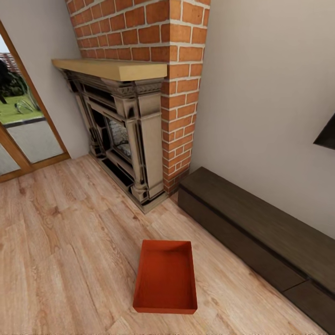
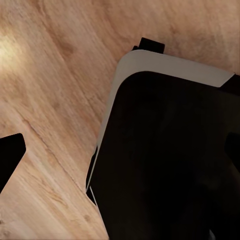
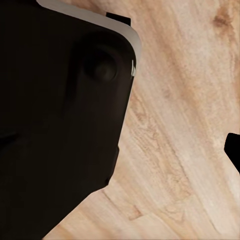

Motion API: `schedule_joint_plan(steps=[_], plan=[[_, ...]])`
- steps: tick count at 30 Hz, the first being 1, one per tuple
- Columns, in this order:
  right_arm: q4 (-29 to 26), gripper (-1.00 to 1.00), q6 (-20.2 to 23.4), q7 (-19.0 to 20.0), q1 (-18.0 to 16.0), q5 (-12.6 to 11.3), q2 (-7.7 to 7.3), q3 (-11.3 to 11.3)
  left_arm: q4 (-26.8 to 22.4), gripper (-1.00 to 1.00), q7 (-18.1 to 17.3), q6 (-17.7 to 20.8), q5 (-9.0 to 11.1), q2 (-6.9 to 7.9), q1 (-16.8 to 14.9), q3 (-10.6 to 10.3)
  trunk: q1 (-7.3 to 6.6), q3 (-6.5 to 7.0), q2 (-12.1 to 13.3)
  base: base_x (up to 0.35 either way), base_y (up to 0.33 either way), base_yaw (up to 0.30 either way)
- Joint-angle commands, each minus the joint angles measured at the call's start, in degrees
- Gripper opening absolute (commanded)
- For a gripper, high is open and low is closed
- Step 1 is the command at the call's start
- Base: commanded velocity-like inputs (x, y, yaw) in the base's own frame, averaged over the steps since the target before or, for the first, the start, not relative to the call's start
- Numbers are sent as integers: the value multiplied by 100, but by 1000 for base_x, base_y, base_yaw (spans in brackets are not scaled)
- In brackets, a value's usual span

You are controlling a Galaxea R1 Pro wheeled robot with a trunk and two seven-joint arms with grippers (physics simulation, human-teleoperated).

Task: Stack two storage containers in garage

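Orange-red plastic is what stands out in the head view: one storage container (image 1: 165, 278) is seen sitting on the light wood-plank floor (image 1: 60, 251) at about 6 o'clock, lidless, upright, nothing inside, long side running away from the camera. It's set apart from everything else, with the red-brick fireplace (image 1: 139, 125) up at 12 o'clock and a wooden mantel shelf (image 1: 114, 69) across its front. A long dark low cabinet (image 1: 260, 228) is laid along the pale wall from 3 to 5 o'clock, near the bin but not touching it. A wood-framed glass door (image 1: 28, 135) is seen at 9 o'clock with some green outside.

In both wrist views wood planks are seen, along with a big black body with a pale rim (image 2: 170, 155) (image 3: 60, 110), probably the robot's own base. A dark sliver is caught at the edge of each wrist view, so whether either gripper is wide or narrow cannot be told
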Motion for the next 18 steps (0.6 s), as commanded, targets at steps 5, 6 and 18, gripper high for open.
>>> schedule_joint_plan(steps=[5, 6, 18], plan=[[16, 100, -30, -15, -6, -20, 2, 44, 0, 100, 15, -11, 47, -1, -2, -49, 0, -50, -3, 0, 0, 0], [16, 100, -30, -13, -6, -19, 2, 44, 1, 100, 15, -11, 47, -1, -2, -49, 0, -59, -3, 0, 0, 0], [16, 100, -30, -13, -6, -22, -2, 44, -1, 100, 15, -11, 47, -1, -2, -49, 0, -169, -3, 0, 0, 0]])
